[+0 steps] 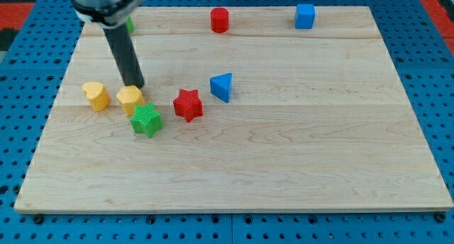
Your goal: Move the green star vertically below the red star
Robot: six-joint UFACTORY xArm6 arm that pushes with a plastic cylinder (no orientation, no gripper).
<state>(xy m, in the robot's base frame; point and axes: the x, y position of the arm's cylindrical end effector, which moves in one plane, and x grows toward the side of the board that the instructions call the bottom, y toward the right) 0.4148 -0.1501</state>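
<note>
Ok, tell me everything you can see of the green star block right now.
The green star-shaped block is a chunky, ridged, matte piece, plastic by its look, lying flat on the pale wooden board, left of centre. It sits left of and slightly below the red star block. The yellow block touches its upper-left side. My tip rests just above that yellow block.

Block colours on pale wood desk.
Green star, red star, red cylinder, blue triangle, blue cube, two yellow blocks. Green bit behind the dark rod. My tip black. Surround is blue pegboard.
</note>
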